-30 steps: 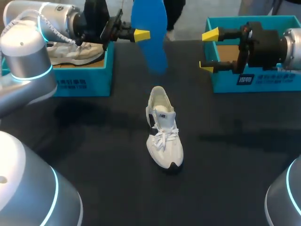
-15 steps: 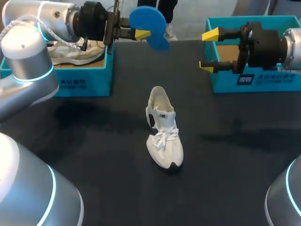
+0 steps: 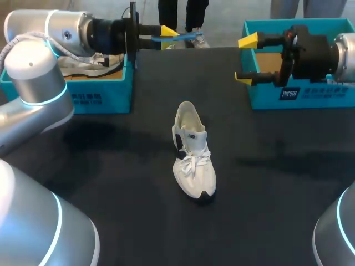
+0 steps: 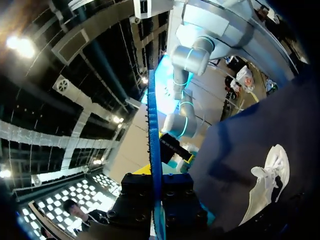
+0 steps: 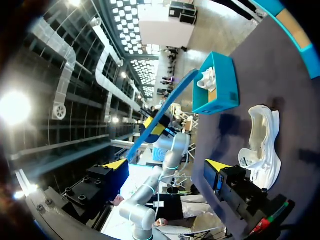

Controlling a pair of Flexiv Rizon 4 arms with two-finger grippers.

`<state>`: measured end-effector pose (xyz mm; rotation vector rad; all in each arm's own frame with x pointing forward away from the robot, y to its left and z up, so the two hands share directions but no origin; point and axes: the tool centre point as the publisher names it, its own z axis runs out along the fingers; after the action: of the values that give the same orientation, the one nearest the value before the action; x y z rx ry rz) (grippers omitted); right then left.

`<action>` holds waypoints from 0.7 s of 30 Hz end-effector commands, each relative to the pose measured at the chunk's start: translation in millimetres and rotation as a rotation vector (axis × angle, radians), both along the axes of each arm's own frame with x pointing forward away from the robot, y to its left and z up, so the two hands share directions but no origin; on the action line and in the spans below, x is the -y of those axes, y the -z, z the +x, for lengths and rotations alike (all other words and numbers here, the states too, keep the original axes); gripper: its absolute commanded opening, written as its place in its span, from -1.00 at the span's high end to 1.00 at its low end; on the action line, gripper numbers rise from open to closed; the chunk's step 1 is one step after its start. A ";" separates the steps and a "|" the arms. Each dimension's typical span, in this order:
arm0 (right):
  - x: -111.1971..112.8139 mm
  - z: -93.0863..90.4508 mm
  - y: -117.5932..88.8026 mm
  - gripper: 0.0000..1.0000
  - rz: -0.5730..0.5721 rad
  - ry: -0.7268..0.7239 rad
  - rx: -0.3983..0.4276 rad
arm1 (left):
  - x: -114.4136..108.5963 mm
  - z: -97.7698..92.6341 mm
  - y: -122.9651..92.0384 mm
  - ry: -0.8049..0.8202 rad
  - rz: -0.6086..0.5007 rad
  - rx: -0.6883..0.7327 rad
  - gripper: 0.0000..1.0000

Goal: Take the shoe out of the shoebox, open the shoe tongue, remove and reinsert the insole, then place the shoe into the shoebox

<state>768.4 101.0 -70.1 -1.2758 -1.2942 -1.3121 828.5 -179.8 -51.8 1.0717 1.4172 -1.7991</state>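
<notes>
A white laced shoe [image 3: 192, 151] stands upright in the middle of the black table, toe toward the near edge. It also shows in the left wrist view [image 4: 265, 182] and the right wrist view [image 5: 260, 140]. My left gripper [image 3: 166, 34] hovers over the far edge of the table, shut on a blue insole [image 3: 184, 37]. The insole is level and edge-on there, a thin blue strip [image 4: 153, 145] in the left wrist view and a slanted band [image 5: 161, 116] in the right wrist view. My right gripper [image 3: 246, 59] hangs open and holds nothing, in front of the right shoebox [image 3: 302, 94] and facing the insole.
A teal shoebox [image 3: 97, 88] at the back left holds a second white shoe [image 3: 83, 65]. The right shoebox shows a brown cardboard floor. Black table top [image 3: 111, 166] lies bare around the shoe.
The left wrist has rolled, so the insole went from face-on and hanging down to level and edge-on. The right arm and the shoe have not moved.
</notes>
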 end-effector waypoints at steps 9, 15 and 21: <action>-1.6 0.3 0.7 -1.00 0.000 0.001 0.000 | 4.4 7.8 18.2 -0.086 0.003 0.537 1.00; -1.6 0.3 0.7 -1.00 0.000 0.001 0.000 | 5.1 12.1 21.1 -0.133 0.004 0.662 1.00; -1.6 0.3 0.7 -1.00 0.000 0.001 0.000 | 5.1 11.9 22.6 -0.140 0.007 0.630 1.00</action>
<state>768.4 101.1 -70.1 -1.2760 -1.2944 -1.3119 846.0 -185.1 -72.7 1.3704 1.0630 -1.2011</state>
